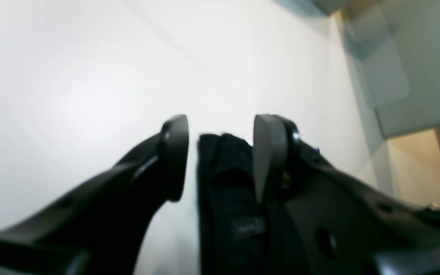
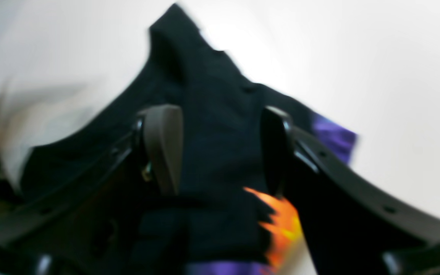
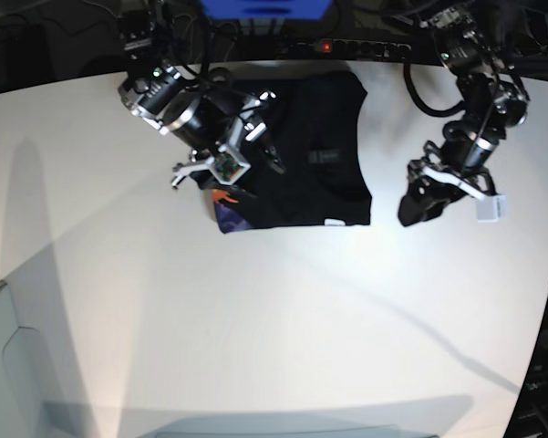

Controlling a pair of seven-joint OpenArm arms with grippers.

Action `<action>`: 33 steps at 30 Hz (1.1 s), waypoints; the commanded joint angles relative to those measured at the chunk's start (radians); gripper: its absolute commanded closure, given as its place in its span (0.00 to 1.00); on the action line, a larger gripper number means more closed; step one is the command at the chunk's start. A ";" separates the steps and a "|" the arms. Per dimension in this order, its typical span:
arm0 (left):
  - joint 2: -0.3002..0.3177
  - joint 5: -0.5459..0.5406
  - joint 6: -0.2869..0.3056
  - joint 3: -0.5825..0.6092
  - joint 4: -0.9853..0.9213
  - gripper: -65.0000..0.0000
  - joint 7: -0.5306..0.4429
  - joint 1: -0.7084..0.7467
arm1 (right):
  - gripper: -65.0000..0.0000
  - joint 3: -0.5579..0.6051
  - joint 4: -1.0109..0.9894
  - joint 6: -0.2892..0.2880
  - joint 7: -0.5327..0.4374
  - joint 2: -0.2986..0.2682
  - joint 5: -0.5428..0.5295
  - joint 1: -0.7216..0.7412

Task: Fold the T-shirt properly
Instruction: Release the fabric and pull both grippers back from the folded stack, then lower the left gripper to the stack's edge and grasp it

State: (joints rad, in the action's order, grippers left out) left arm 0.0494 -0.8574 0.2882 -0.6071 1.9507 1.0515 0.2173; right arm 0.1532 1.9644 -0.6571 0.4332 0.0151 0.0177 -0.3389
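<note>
Black cotton, partly folded: the T-shirt point(image 3: 301, 155) is lying at the far middle of the white tabletop point(image 3: 255, 319), with a bit of the orange print point(image 2: 281, 217) peeking out at its near-left corner.

The right end effector point(image 2: 220, 126) is hovering right over that left edge. Its jaws are standing wide and straddling the cloth, not pinching anything that shows.

The left end effector point(image 1: 220, 130) is hanging well off to the right of the shirt over bare tabletop. Its jaws are parted too. A dark strip is showing between them against one pad, and it's the black shirt lying on the table beyond.

Looks like it's mid-fold, setting up the left-side grab. The next move is probably calling for the right end effector to drop, close on that left edge, and carry it across toward the right, keeping the layers flat so the print ends up tucked inside.
</note>
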 commanded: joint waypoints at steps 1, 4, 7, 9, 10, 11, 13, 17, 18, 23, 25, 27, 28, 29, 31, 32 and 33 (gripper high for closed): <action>0.000 0.017 0.003 0.028 -0.001 0.59 -0.007 -0.015 | 0.54 -0.020 0.019 0.001 -0.021 0.001 -0.017 0.002; -0.003 0.116 0.003 0.102 -0.067 0.59 -0.009 -0.049 | 0.54 -0.056 0.019 0.000 -0.021 0.001 -0.017 0.002; -0.003 0.175 0.003 0.140 -0.181 0.58 -0.010 -0.095 | 0.54 -0.079 0.019 0.000 -0.021 0.001 -0.017 -0.002; -0.001 0.181 0.003 0.141 -0.259 0.58 -0.010 -0.131 | 0.54 -0.085 0.019 0.000 -0.021 0.001 -0.017 -0.006; -0.001 0.181 0.003 0.141 -0.297 0.59 -0.010 -0.149 | 0.54 -0.086 0.019 0.000 -0.020 0.000 -0.017 -0.007; 0.002 0.181 0.003 0.143 -0.334 0.59 -0.010 -0.167 | 0.54 -0.086 0.017 0.000 -0.017 -0.002 -0.017 -0.007; 0.005 0.185 0.003 0.141 -0.389 0.59 -0.010 -0.200 | 0.54 -0.086 0.017 0.000 -0.015 -0.004 -0.017 -0.007; 0.034 0.185 0.003 0.145 -0.512 0.59 -0.095 -0.233 | 0.54 -0.088 0.017 0.000 -0.014 -0.005 -0.017 -0.007; 0.046 0.181 0.003 0.148 -0.535 0.59 -0.127 -0.233 | 0.54 -0.094 0.017 0.000 -0.012 -0.005 -0.017 -0.007; 0.071 0.181 0.003 0.140 -0.560 0.59 -0.179 -0.229 | 0.54 -0.097 0.017 0.000 -0.015 -0.005 -0.017 -0.007; 0.093 0.162 0.003 0.140 -0.552 0.59 -0.175 -0.229 | 0.54 -0.097 0.017 0.000 -0.015 -0.005 -0.017 -0.004; 0.114 0.119 0.003 0.138 -0.518 0.59 -0.175 -0.221 | 0.54 -0.099 0.019 0.000 -0.018 -0.005 -0.017 -0.002; 0.134 0.088 0.003 0.135 -0.494 0.59 -0.175 -0.204 | 0.54 -0.099 0.019 0.000 -0.020 -0.005 -0.017 -0.001; 0.152 0.060 0.003 0.128 -0.466 0.59 -0.175 -0.193 | 0.54 -0.102 0.019 0.000 -0.020 -0.005 -0.017 0.001; 0.180 -0.006 -0.001 0.092 -0.414 0.59 -0.175 -0.170 | 0.54 -0.140 0.019 0.001 -0.020 -0.002 -0.017 0.002; 0.189 -0.032 -0.004 0.072 -0.389 0.59 -0.173 -0.152 | 0.54 -0.162 0.019 0.001 -0.020 0.000 -0.017 0.005; 0.197 -0.059 -0.005 0.049 -0.360 0.59 -0.173 -0.126 | 0.54 -0.183 0.019 0.001 -0.020 0.001 -0.017 0.007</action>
State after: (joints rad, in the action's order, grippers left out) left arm 0.2390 -0.9024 0.2729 -0.5583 1.5753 0.8845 0.0940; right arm -0.0338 1.9640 -0.6571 0.4416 0.0154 0.0196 -0.3382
